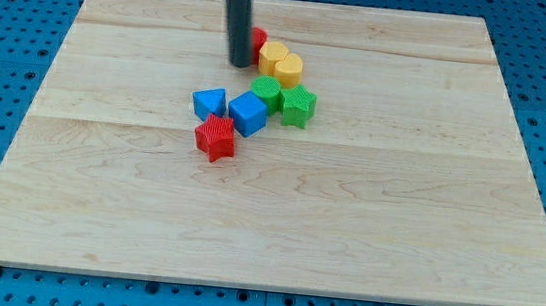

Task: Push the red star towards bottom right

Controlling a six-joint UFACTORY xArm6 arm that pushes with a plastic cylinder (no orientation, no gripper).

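Note:
The red star (215,137) lies on the wooden board (396,235), a little left of the middle. My tip (238,63) is above it in the view, at the view's top, well apart from the star. A blue triangle (208,103) and a blue cube (248,113) sit just above the star, between it and my tip. The rod hides most of a second red block (259,40) right beside my tip.
Two yellow blocks (280,63) lie right of my tip. Two green blocks, one rounded (266,92) and one star-shaped (297,105), sit below them, next to the blue cube. A blue pegboard (10,67) surrounds the board.

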